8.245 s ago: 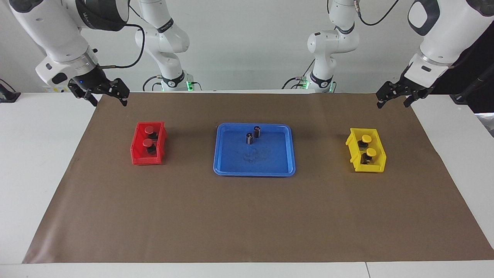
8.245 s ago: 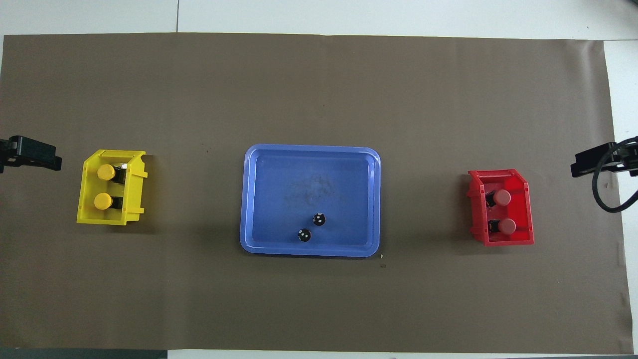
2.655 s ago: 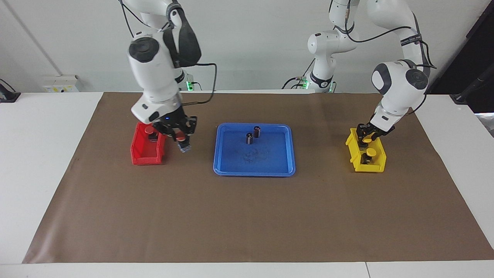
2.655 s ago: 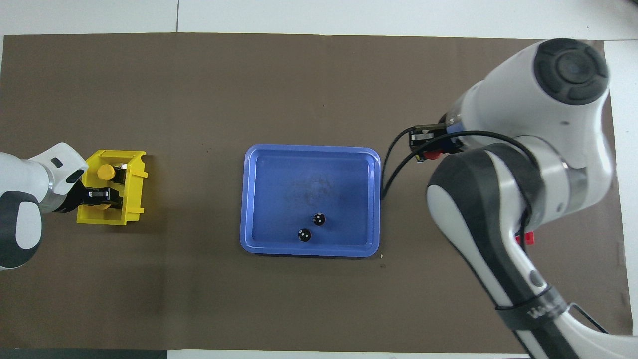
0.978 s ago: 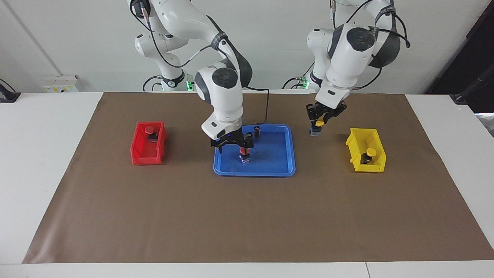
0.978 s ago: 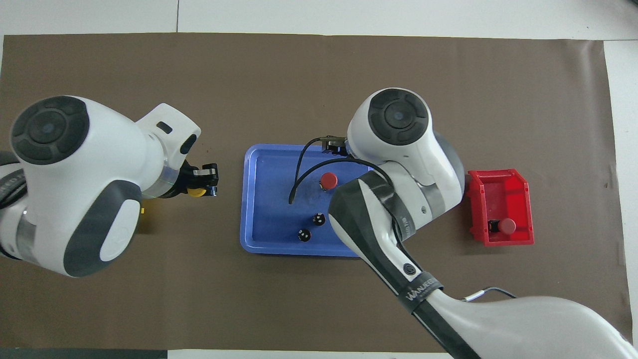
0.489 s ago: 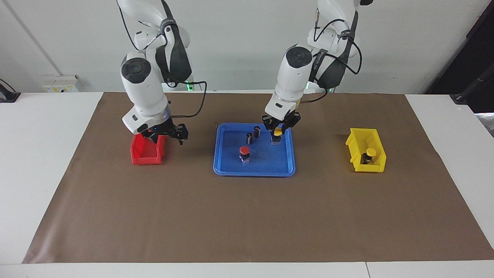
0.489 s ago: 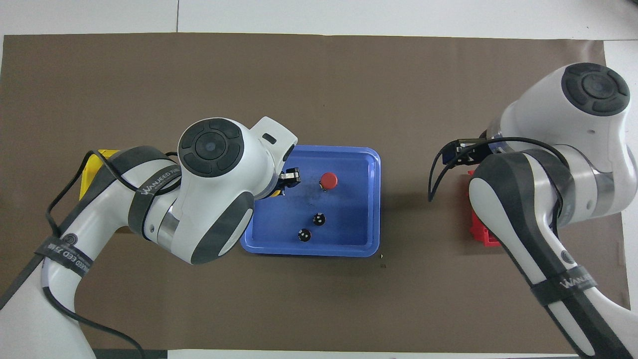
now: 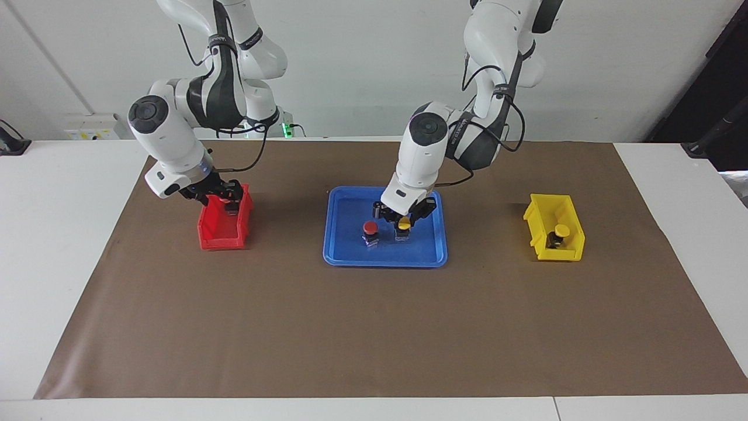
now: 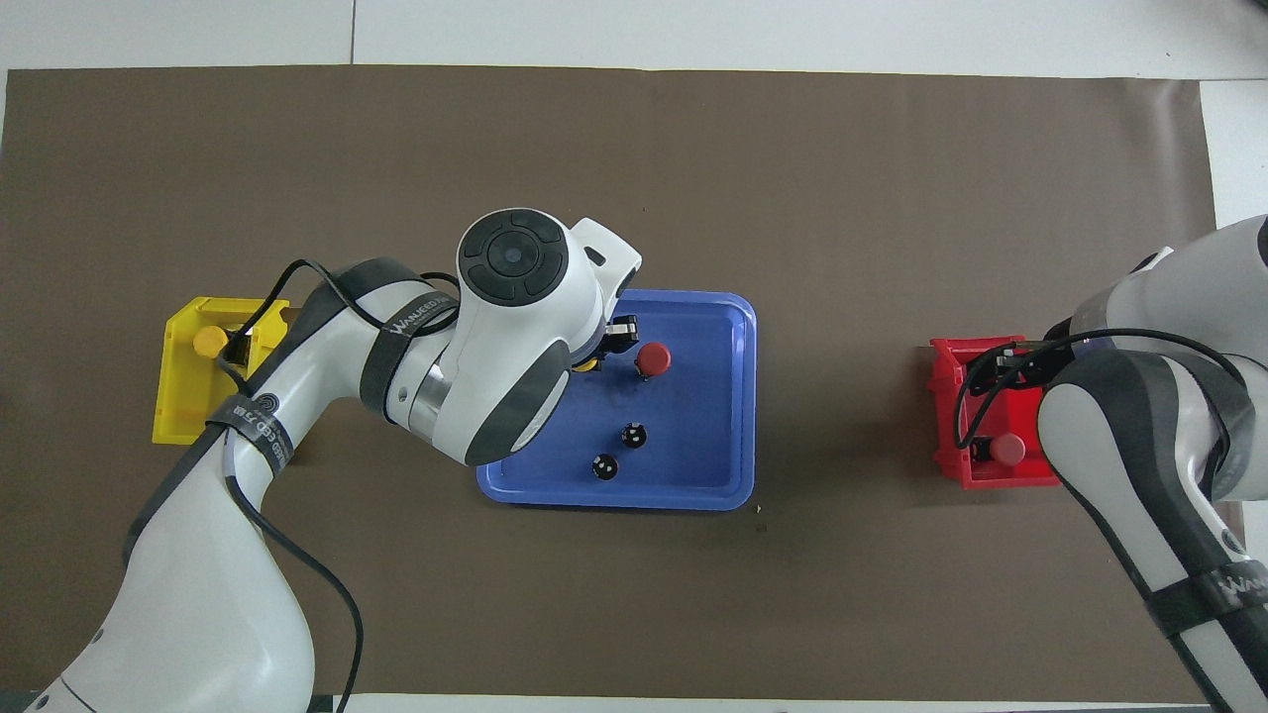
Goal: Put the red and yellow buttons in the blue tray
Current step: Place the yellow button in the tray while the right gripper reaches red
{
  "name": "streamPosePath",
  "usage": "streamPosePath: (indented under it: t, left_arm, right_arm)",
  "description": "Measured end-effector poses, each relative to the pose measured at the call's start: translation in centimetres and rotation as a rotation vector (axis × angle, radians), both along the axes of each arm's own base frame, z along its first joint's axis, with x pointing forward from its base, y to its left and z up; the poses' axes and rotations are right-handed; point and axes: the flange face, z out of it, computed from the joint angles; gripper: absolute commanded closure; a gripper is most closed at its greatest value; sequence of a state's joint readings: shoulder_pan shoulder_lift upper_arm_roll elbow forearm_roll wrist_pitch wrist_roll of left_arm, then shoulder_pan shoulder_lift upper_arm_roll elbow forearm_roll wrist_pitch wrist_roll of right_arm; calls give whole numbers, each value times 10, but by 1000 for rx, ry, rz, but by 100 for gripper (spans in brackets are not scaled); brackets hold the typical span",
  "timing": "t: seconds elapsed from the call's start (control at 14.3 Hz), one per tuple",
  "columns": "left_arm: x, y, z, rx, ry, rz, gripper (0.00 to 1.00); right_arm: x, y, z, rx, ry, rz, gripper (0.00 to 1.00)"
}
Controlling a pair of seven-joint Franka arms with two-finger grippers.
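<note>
One red button (image 9: 369, 228) already stood in the blue tray (image 9: 435, 256), and a yellow button (image 9: 403, 224) was just beside it, gripped by the left gripper (image 9: 403, 221), whose fingers were closed on the button's sides; whether its base had touched the tray floor could not be told. So by my reckoning the task was near its halfway mark: one button delivered, a second about to be released, two not yet moved. The tray also held two small dark cylinders (image 10: 618, 451), nearer to the robots than the buttons in the overhead view; they had no coloured caps and were no part of the job. The yellow bin (image 9: 564, 252), toward the left arm's end of the table, held one yellow-capped button (image 9: 558, 233) on its dark base. The red bin (image 9: 217, 241), toward the right arm's end, held one red-capped button (image 10: 1006, 449), seen plainly from overhead. The right gripper (image 9: 229, 197) was down at the rim of the red bin over its inside; its fingers stood wide open and did not yet have hold of that button. What remained, as I judged it, was to let go of the yellow button in the tray, then bring over the last red and the last yellow.
</note>
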State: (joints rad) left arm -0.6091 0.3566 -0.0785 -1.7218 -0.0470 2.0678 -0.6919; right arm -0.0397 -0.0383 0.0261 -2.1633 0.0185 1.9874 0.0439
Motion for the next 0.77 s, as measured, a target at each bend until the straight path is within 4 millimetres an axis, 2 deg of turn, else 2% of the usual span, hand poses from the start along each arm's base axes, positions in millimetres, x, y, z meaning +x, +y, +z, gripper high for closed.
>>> streamPosePath:
  t: [0.21, 0.42, 0.56, 0.63, 0.77]
  left_arm:
    - [0, -1, -3, 0, 0, 0, 99]
    - [3, -2, -10, -4, -4, 1, 99]
    - [4, -2, -13, -5, -5, 2, 83]
    - [4, -2, -13, -6, -6, 2, 67]
    - [4, -2, -14, -5, -6, 3, 48]
  right_arm:
    - [-14, -11, -18, 6, -6, 33, 27]
    - [-24, -13, -25, 12, 6, 62, 32]
    - [-31, -13, -33, 12, 10, 66, 37]
    - [-33, -12, -37, 12, 10, 71, 37]
    - [-38, -12, -44, 18, 15, 106, 37]
